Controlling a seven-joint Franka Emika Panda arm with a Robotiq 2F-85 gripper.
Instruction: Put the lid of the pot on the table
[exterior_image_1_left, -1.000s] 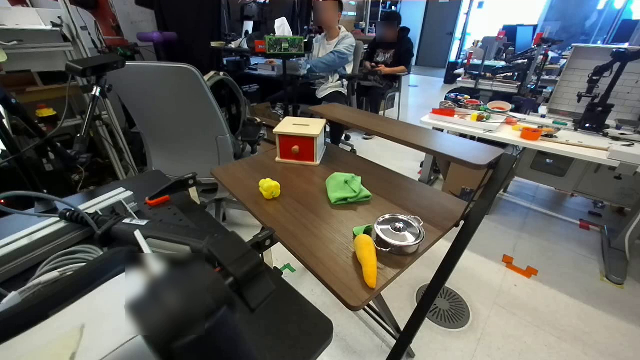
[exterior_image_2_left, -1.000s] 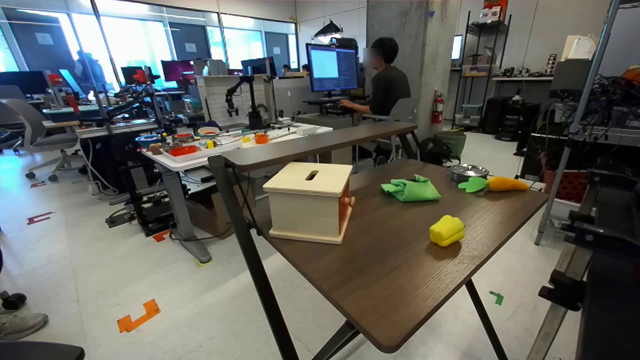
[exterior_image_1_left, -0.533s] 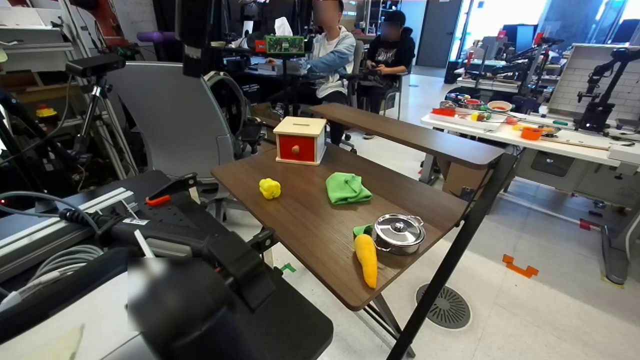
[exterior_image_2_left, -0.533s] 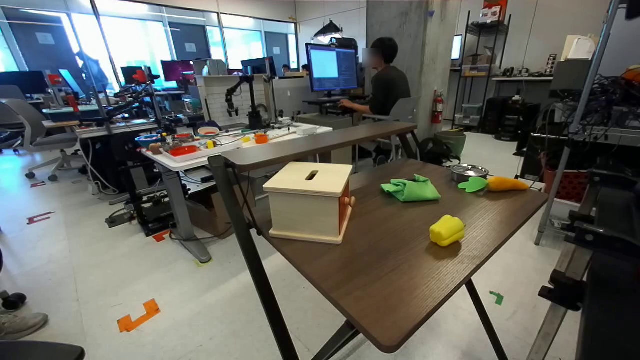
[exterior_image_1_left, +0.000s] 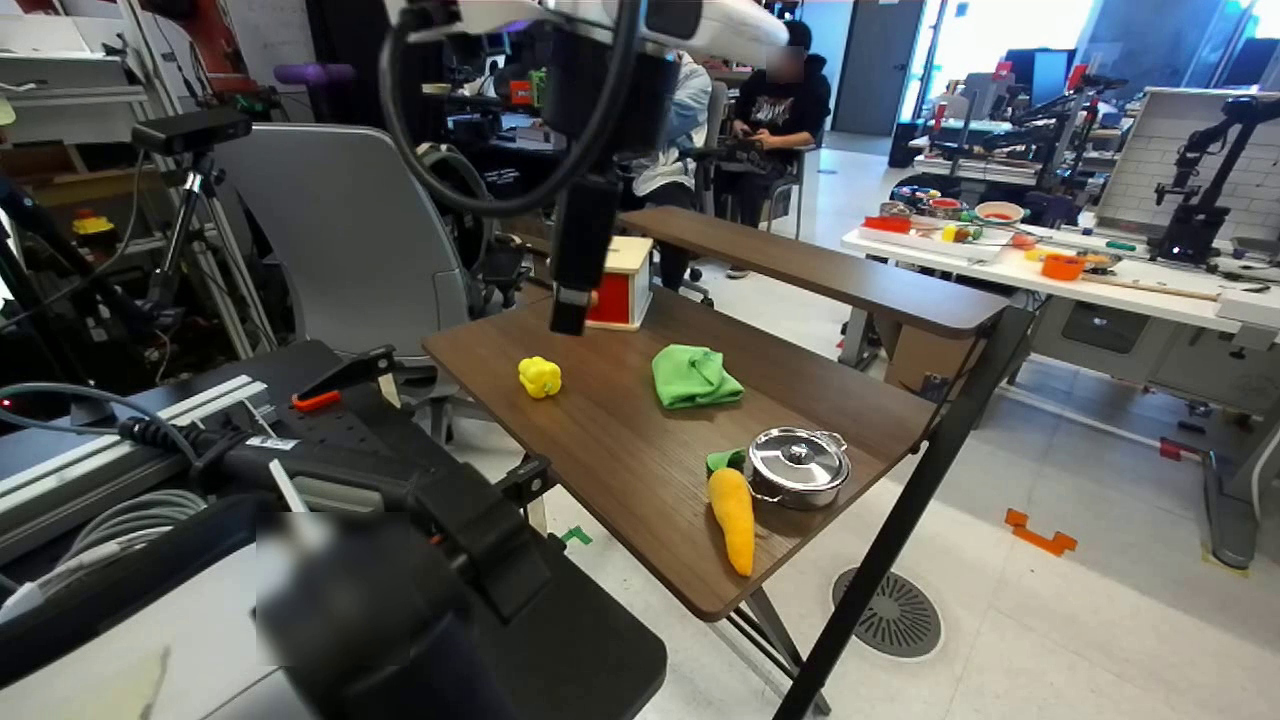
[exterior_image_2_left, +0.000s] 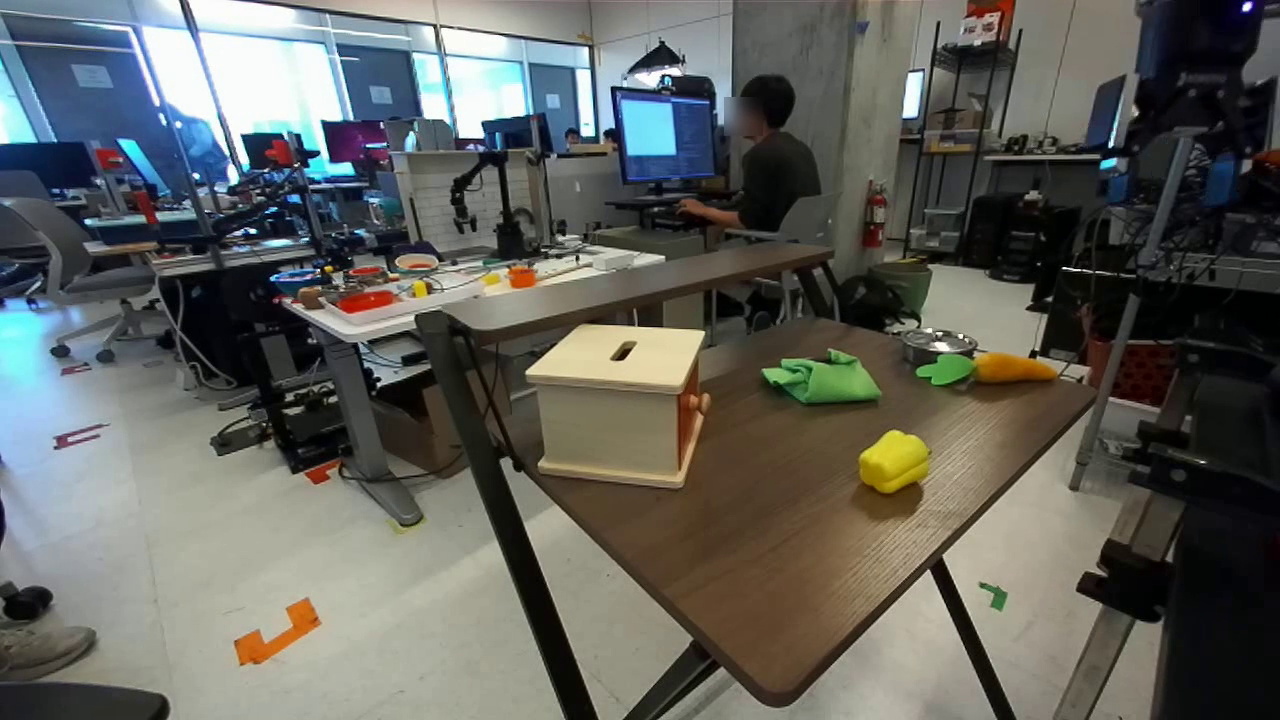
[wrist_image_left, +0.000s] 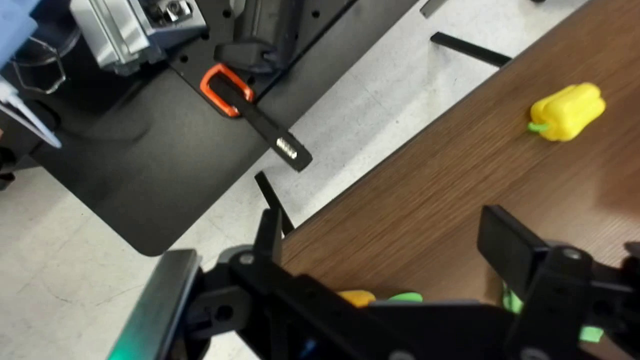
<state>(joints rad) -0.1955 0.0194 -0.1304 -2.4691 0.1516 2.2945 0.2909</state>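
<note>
Lowered further into frame since half a second earlier, when only dark portions were caught at the top of both exterior views, the robot arm (exterior_image_1_left: 650, 95) is now seen suspended over the scene. Below its level, a dark brown counter (exterior_image_1_left: 620, 425), borne on black metal legs, is set with objects that have been left where they lay. From the wrist, the end effector (wrist_image_left: 387, 237) is shown with its fingers spread wide apart, the brown surface visible through the gap and nothing held. A wooden box (exterior_image_2_left: 610, 430) with a slotted top is placed toward one end of the counter, its red drawer front (exterior_image_1_left: 612, 295) partly hidden behind the end effector in an exterior view. A folded green cloth (exterior_image_1_left: 695, 380) is laid near the middle. Near the opposite end, a shallow silver pot (exterior_image_1_left: 805, 496) is stood upright, well apart from the end effector, and its round metal lid (exterior_image_1_left: 800, 462), central knob uppermost, is seated on top. Just beside the pot, an orange toy carrot (exterior_image_1_left: 735, 525) with green leaves is laid flat; whether the two are touching cannot be told. Smallest of the group, a yellow toy pepper (wrist_image_left: 570, 112) is shown on its side near a long edge.
</note>
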